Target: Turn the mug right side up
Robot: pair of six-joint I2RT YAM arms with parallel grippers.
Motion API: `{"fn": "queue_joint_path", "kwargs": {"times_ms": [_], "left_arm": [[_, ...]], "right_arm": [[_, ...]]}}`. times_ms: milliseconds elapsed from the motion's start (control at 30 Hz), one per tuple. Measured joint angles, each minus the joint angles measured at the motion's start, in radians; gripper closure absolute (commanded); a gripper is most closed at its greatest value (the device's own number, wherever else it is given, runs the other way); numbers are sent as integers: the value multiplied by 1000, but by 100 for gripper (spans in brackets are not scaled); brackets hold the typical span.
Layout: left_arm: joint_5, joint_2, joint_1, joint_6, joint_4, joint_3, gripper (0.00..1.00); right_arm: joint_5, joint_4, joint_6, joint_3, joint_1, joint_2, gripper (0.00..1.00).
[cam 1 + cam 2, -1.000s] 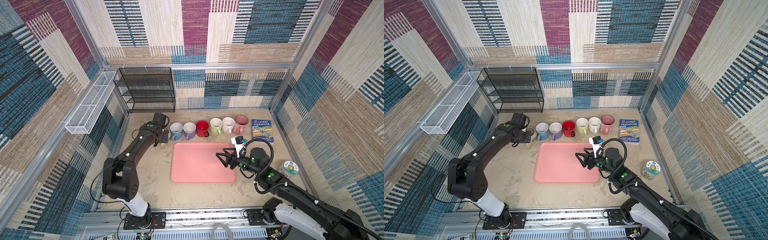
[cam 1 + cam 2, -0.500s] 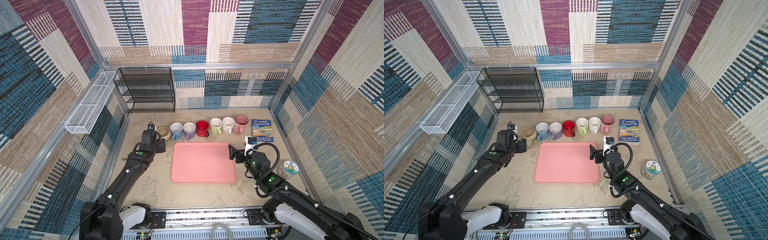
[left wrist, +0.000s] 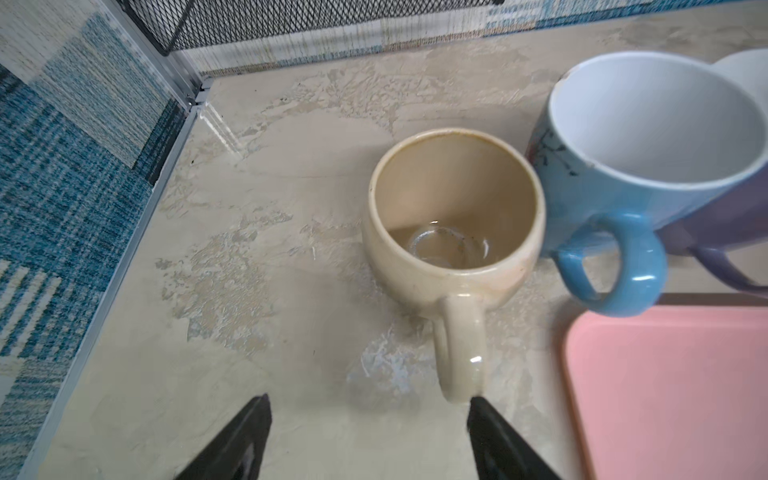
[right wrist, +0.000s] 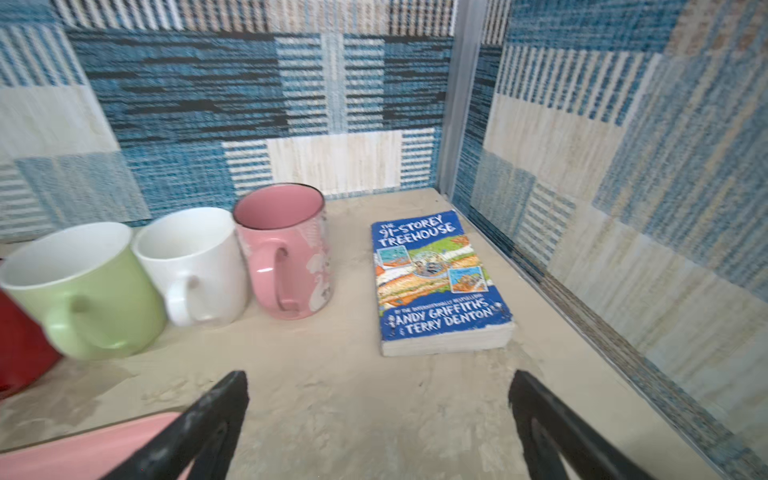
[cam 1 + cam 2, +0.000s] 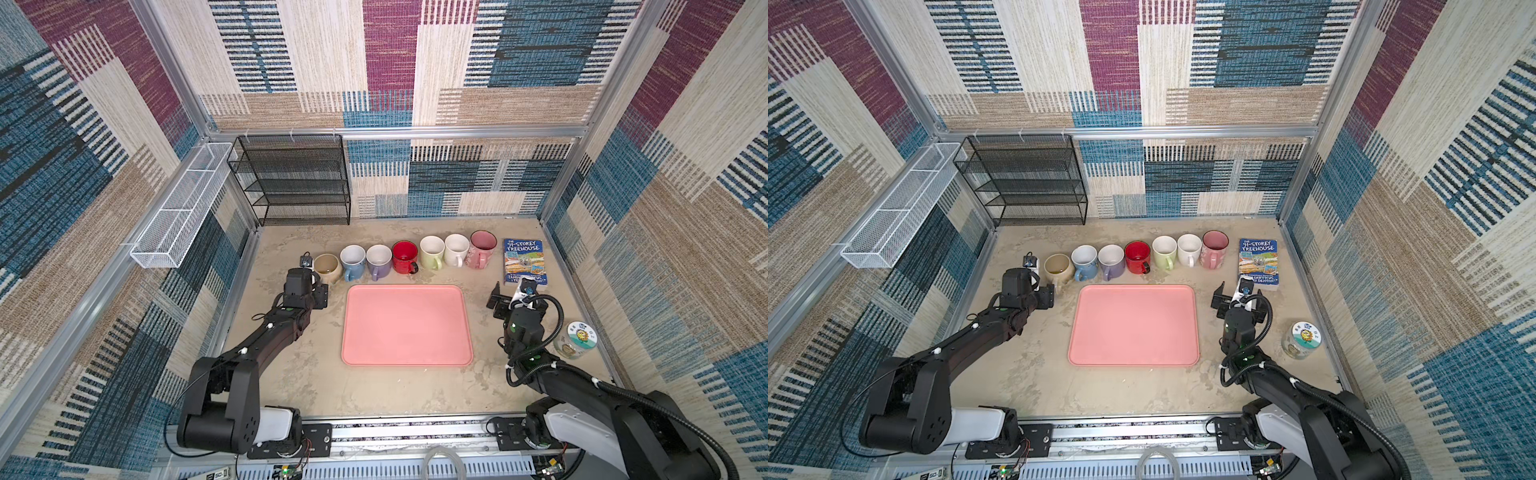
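The left gripper has backed off, fingers spread and empty, leaving the glazed beige ceramic mug upright at its one o'clock; the right gripper is spread too; task likely done.

Blocked straight ahead of the left pincer by the tan mug, handle just off one fingertip; hemmed on the inner side by the blue mug and pink tray. Free on the outer side, over bare table up to the wall. Clear between the spread fingers of the right pincer and ahead as far as the book; shut off ahead and inward by the pink mug and white mug
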Motion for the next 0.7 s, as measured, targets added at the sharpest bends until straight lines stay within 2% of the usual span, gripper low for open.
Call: {"fn": "queue_joint_path", "kwargs": {"times_ms": [133, 300, 533, 700], "left_arm": [[24, 76, 18, 6, 80, -1, 21], [45, 142, 27, 31, 172, -2, 21], [69, 164, 68, 30, 250, -26, 22], [58, 161, 69, 26, 293, -40, 22]], "right_arm": [[-18, 52, 17, 23, -70, 152, 0], [-61, 95, 18, 114, -102, 285, 0], [-124, 120, 6, 194, -144, 382, 0], [-150, 279, -44, 100, -163, 408, 0]]}}
